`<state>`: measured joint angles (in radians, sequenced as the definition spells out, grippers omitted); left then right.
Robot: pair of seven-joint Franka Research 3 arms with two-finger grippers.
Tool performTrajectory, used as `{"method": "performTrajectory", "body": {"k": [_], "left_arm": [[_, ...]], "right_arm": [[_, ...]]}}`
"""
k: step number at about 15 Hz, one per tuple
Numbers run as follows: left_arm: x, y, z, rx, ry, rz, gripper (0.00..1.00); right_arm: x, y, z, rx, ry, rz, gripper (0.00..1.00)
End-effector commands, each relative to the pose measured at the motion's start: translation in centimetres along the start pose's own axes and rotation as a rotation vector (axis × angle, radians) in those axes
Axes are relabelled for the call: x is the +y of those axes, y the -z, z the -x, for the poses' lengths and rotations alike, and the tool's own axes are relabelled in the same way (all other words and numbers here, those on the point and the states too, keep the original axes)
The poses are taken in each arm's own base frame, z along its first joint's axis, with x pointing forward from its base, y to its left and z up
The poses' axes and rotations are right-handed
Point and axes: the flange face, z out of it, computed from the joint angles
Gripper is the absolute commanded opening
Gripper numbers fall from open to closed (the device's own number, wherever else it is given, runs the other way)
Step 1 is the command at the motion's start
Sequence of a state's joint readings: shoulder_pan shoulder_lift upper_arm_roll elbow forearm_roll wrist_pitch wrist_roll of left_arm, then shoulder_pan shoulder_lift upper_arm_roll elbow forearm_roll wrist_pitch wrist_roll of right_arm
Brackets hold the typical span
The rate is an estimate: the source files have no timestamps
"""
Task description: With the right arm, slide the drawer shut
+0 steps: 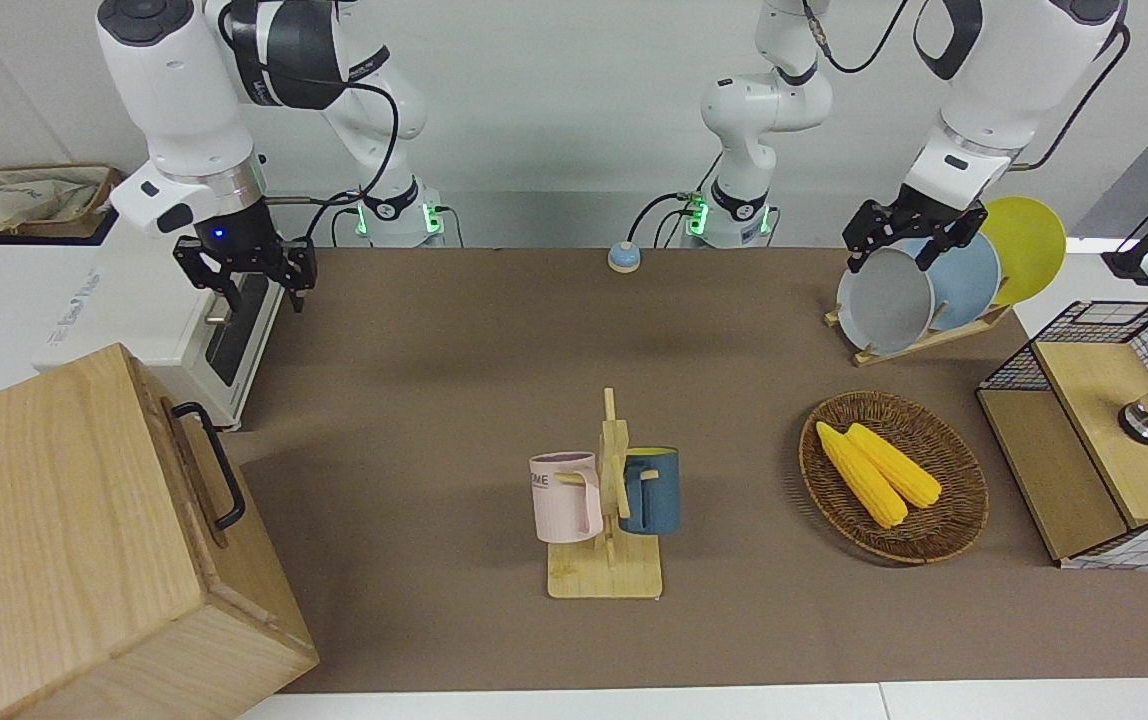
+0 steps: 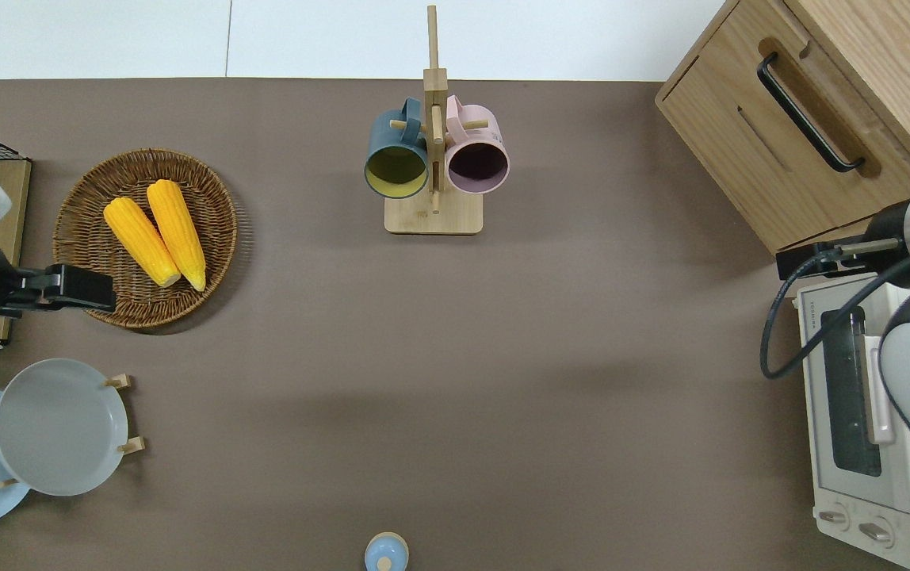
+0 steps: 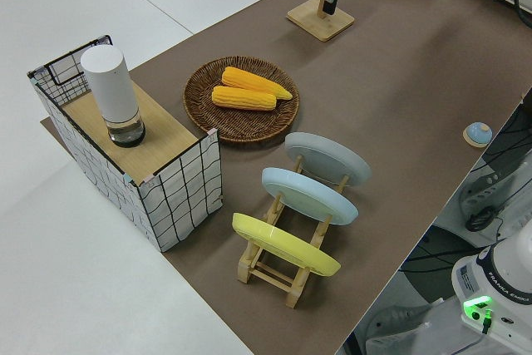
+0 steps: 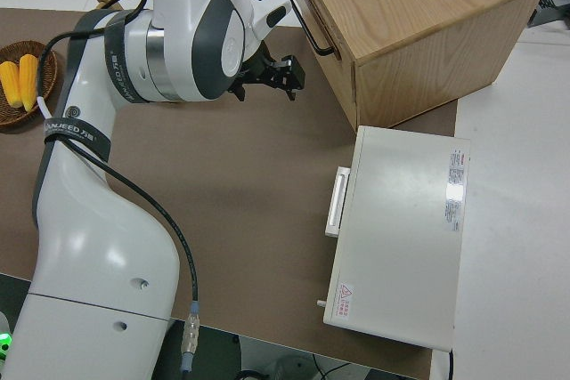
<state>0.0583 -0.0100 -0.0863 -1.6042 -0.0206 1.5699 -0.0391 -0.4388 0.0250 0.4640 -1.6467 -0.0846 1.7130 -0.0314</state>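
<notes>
The drawer (image 2: pixel 820 99) sits pushed in flush with the front of the light-wood cabinet (image 1: pixel 54 520), its black bar handle (image 1: pixel 219 470) facing the table's middle. It also shows in the right side view (image 4: pixel 310 15). My right gripper (image 1: pixel 264 295), on the arm with the blue wrist light, is open and empty. In the overhead view the right gripper (image 2: pixel 800 262) hangs over the gap between the cabinet's corner and the white toaster oven (image 2: pixel 859 412), apart from the handle. My left gripper (image 1: pixel 894 260) is parked and open.
A wooden mug rack (image 1: pixel 609 510) with a pink and a blue mug stands mid-table. A wicker basket (image 1: pixel 954 520) with two corn cobs, a plate rack (image 1: pixel 919 285) and a wire-and-wood box (image 1: pixel 1104 430) are at the left arm's end. A small blue knob (image 1: pixel 623 257) lies near the robots.
</notes>
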Motion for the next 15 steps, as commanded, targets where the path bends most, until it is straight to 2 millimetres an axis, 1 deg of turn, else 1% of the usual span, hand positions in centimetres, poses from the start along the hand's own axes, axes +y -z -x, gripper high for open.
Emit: {"method": "performTrajectory", "body": {"k": [1, 3, 12, 14, 15], "left_arm": [[-0.1, 0.2, 0.4, -0.006, -0.006, -0.012, 1.00], [0.0, 0.2, 0.4, -0.006, -0.008, -0.012, 1.00], [-0.1, 0.2, 0.4, -0.006, -0.006, -0.012, 1.00], [-0.1, 0.2, 0.4, -0.006, -0.006, -0.012, 1.00], [-0.1, 0.3, 0.5, -0.006, -0.006, -0.012, 1.00]], "right_arm": [[-1.1, 0.9, 0.8, 0.006, 0.047, -0.024, 0.983], [-2.2, 1.2, 0.6, 0.020, 0.065, -0.024, 0.983], [-2.2, 1.3, 0.4, 0.031, 0.024, -0.057, 0.983], [-2.2, 1.9, 0.6, 0.038, 0.023, -0.054, 0.983], [-2.3, 2.5, 0.8, 0.046, 0.023, -0.052, 0.983]]}}
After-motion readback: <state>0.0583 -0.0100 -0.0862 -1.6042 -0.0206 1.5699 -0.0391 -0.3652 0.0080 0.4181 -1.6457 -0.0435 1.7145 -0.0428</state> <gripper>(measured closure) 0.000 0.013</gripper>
